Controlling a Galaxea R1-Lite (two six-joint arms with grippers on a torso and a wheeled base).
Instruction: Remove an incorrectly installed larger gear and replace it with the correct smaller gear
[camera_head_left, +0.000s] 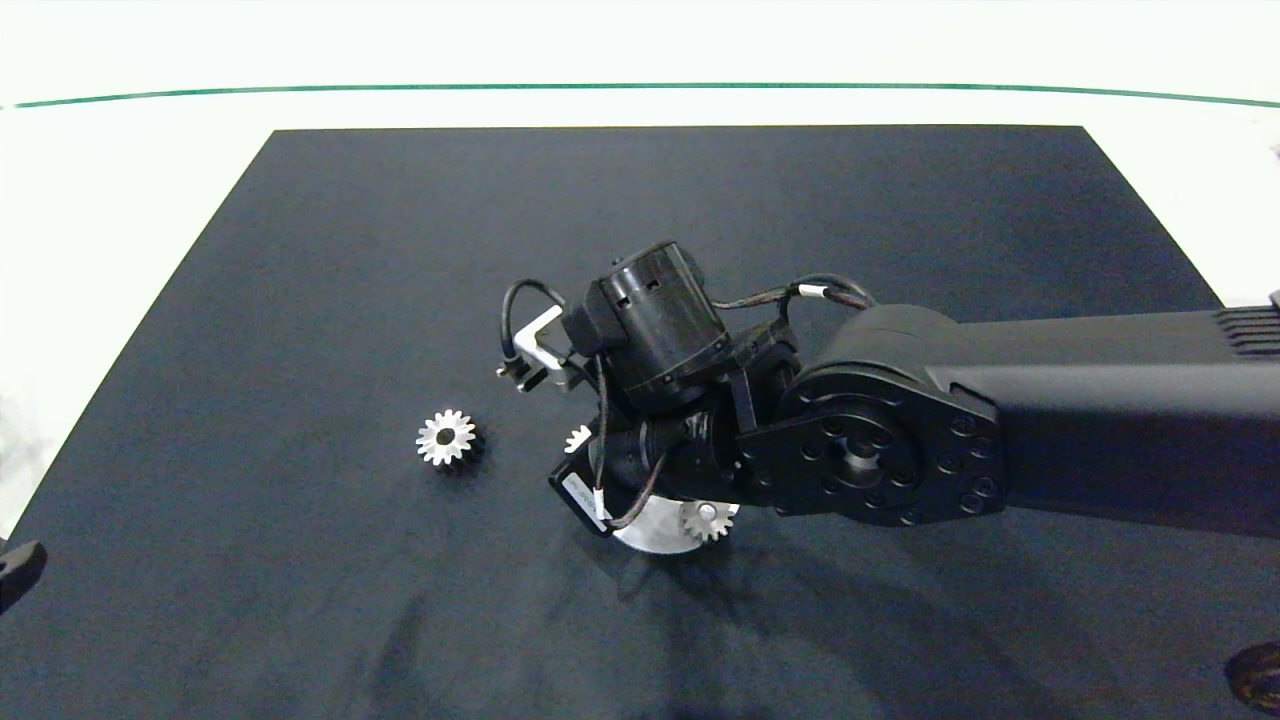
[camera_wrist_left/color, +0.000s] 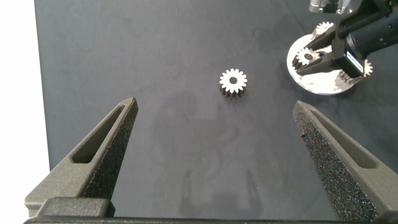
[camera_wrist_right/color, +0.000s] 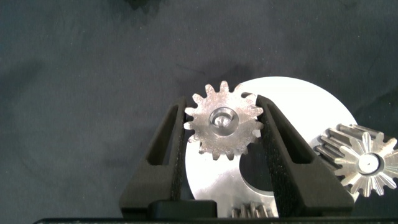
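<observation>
The larger gear (camera_wrist_right/color: 222, 119), silver with pointed teeth, sits at the rim of a round silver base plate (camera_wrist_right/color: 298, 106). A shiny peg end shows in its bore. My right gripper (camera_wrist_right/color: 221, 104) is shut on it, one finger against the teeth on each side. In the head view the right wrist hides this gear above the base plate (camera_head_left: 650, 535). The smaller gear (camera_head_left: 447, 437), with an open bore, lies loose on the dark mat to the left of the plate. My left gripper (camera_wrist_left/color: 216, 106) hangs open short of the smaller gear (camera_wrist_left/color: 233, 81), holding nothing.
Two more silver gears stand on the plate, one (camera_wrist_right/color: 367, 163) beside the gripped gear and one (camera_wrist_right/color: 252, 213) partly visible near my fingers. The black mat (camera_head_left: 300, 250) lies on a white table. The right arm (camera_head_left: 1000, 420) spans the mat's right half.
</observation>
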